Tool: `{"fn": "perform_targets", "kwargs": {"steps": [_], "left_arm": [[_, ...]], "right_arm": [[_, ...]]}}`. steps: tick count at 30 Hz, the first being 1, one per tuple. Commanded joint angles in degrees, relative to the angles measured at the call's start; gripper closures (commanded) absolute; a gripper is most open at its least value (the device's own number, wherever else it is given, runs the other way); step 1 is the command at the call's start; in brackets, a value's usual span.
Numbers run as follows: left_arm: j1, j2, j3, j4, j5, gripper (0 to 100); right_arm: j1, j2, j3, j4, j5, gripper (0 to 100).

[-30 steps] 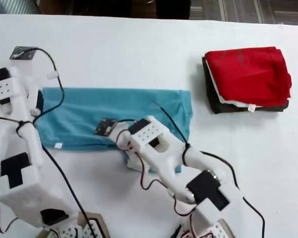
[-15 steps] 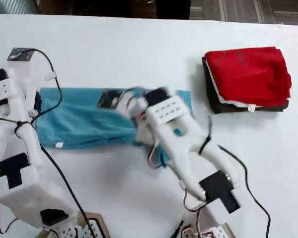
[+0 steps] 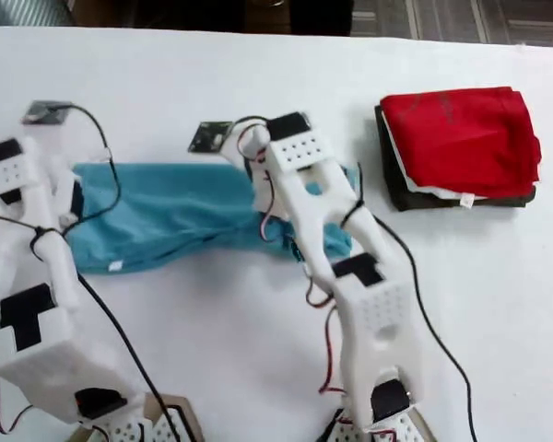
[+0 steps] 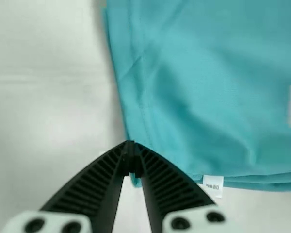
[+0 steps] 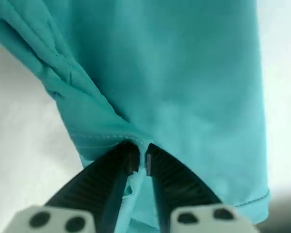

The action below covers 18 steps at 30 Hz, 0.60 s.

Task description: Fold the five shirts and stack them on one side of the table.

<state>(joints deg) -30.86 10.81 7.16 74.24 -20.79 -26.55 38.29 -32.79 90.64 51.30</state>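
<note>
A teal shirt point(image 3: 184, 216) lies as a long strip across the middle of the table, bunched and partly folded near its right end. My right gripper point(image 5: 140, 151) is shut on a stitched hem of the teal shirt point(image 5: 184, 73), and the cloth hangs from it in folds. In the high view the right gripper point(image 3: 261, 210) sits over the shirt's right part. My left gripper point(image 4: 131, 154) is shut on the edge of the teal shirt point(image 4: 218, 82) at its left end, near a small white tag point(image 4: 212, 185). The left gripper point(image 3: 72, 198) is at the strip's left end.
A stack of folded shirts point(image 3: 461, 147), red on top over white and dark ones, sits at the table's right side. The white table point(image 3: 212, 83) shows bare behind the shirt and along the near edge between the arm bases. Cables trail from both arms.
The right arm swung from the shirt's near edge toward the far side, dragging the hem up and over. The shirt's right part is now bunched. The left arm barely shifted.
</note>
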Motion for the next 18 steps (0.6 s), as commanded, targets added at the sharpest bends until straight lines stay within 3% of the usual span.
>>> {"fn": "perform_targets", "kwargs": {"steps": [1, 4, 9, 11, 13, 18], "left_arm": [[1.8, -2.9, 3.9, -4.3, -0.4, 97], [2.8, -2.9, 6.3, -6.3, -0.3, 97], [2.9, -2.9, 6.4, -6.9, -0.1, 97], [2.9, -3.0, 6.3, -6.9, -0.1, 97], [2.8, -3.0, 6.3, -6.9, -0.2, 97], [2.6, -3.0, 6.3, -7.6, -0.3, 97]], "right_arm": [[2.3, 4.3, -13.5, 5.3, 0.2, 83.2], [5.9, 8.0, -22.5, 7.0, 0.2, 79.5], [10.8, 9.4, -30.9, 10.9, -0.4, 83.7], [11.4, 6.6, -31.1, 10.8, -4.4, 87.8], [10.9, 2.7, -30.2, 10.8, -6.8, 97.6], [5.9, -12.6, -11.0, 10.9, -8.2, 96.5]]}}
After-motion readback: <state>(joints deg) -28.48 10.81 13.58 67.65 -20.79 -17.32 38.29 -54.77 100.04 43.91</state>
